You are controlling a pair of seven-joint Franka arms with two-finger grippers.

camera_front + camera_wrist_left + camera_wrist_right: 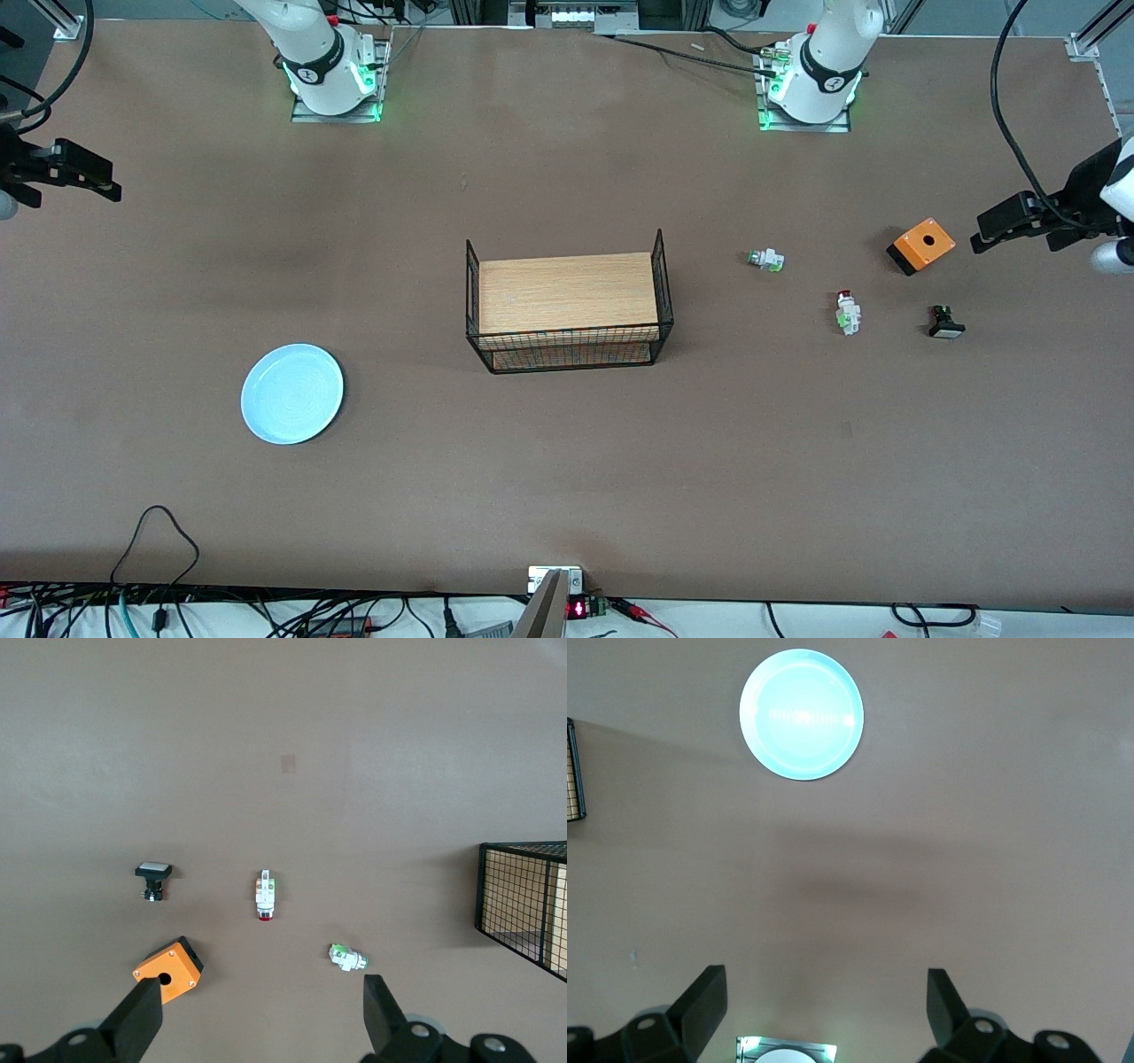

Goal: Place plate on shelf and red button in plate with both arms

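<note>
**Both grippers spread wide, nothing grasped yet**

The fingers of both grippers are spread wide apart and nothing is held between them. The left gripper (257, 1014) is kept high over the left arm's end of the table, above the orange box (921, 245). The right gripper (824, 1005) is kept high over the right arm's end, well apart from the plate (292, 393).

The plate is lying flat on the table, toward the right arm's end and nearer to the front camera than the wire basket (569, 312) with its wooden board, which stands in the middle. The red button (848, 312) is lying on its side between the green-tipped white piece (765, 260) and the black button (945, 323).

Several things could go wrong from here. The green-tipped piece could be taken by mistake, because its white body looks almost the same. The red button is very small, so it could be pushed away or could slip out if the fingers are not centred over it. The plate is shallow and its rim sits close to the table, so the fingers may slide over the rim without gripping, or the plate may tilt when it is lifted.
</note>
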